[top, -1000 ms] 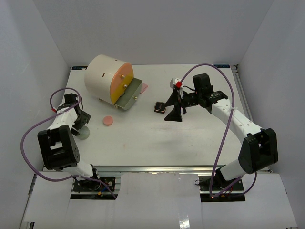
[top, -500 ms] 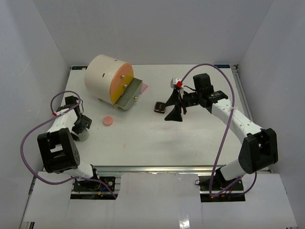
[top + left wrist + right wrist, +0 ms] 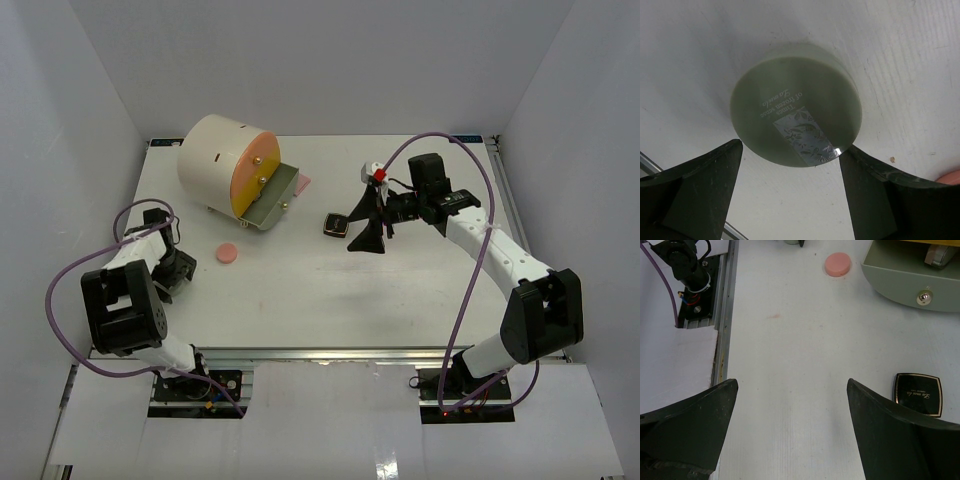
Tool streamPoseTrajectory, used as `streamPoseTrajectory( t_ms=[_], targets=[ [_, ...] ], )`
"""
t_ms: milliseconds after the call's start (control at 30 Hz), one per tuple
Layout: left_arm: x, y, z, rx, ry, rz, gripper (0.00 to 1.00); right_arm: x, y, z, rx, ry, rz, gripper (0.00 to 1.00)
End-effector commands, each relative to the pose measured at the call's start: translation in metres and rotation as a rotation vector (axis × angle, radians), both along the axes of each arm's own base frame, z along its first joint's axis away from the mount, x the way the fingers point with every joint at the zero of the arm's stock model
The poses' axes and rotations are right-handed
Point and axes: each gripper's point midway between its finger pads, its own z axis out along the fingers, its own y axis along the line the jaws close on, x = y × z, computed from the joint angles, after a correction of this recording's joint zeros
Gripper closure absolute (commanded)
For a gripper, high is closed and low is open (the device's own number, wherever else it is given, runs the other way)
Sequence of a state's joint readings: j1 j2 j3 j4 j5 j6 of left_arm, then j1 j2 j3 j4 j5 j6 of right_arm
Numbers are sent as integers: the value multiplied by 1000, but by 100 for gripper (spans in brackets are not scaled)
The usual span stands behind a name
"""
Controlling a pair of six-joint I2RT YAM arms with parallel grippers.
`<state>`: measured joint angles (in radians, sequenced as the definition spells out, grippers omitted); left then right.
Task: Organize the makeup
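Wrist cameras reveal what the overhead view barely shows: a pale green round jar (image 3: 795, 102) stands on the table (image 3: 905, 55) near its left edge, between the wide-spread jaws of the left gripper (image 3: 790, 147), contact unclear. The right gripper (image 3: 791, 382), jaws wide apart and empty, hovers with the black-gold compact (image 3: 917, 394) lying just left of it.

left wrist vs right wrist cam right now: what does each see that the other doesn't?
Left wrist only: the pale green round jar up close, label side facing the camera, sitting between the fingers of the open left gripper.
Right wrist only: the black-gold compact, the open drawer with its knob, and the open right gripper with nothing between its fingers.
Both: the white table, and probably the pink pad, only a sliver at the left wrist view's edge.
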<state>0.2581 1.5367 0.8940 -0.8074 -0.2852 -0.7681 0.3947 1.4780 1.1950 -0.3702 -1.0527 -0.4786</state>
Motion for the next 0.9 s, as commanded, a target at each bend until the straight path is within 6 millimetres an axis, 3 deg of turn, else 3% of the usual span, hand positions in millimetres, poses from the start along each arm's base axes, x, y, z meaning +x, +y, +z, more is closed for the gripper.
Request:
streamPoseTrajectory(
  t_ms=[0,500,600,733,767,867],
  targets=[
    [10,9,-1,48,-21,10,13,-5,-3,17,43,-42,17,4],
    [27,23,-1,104,-18,-28,15,-4,-7,18,52,-39,13,4],
    [25,20,-3,90,-27,-37,26,-3,-8,18,52,-38,10,3],
    [31,14,4,63,-72,-62,52,-4,-8,19,53,-40,12,3],
    [33,12,8,55,-88,-79,63,-4,-8,19,53,-41,12,3],
    [44,-3,16,-16,-172,-157,84,-4,-8,19,54,-43,12,3]
  ],
)
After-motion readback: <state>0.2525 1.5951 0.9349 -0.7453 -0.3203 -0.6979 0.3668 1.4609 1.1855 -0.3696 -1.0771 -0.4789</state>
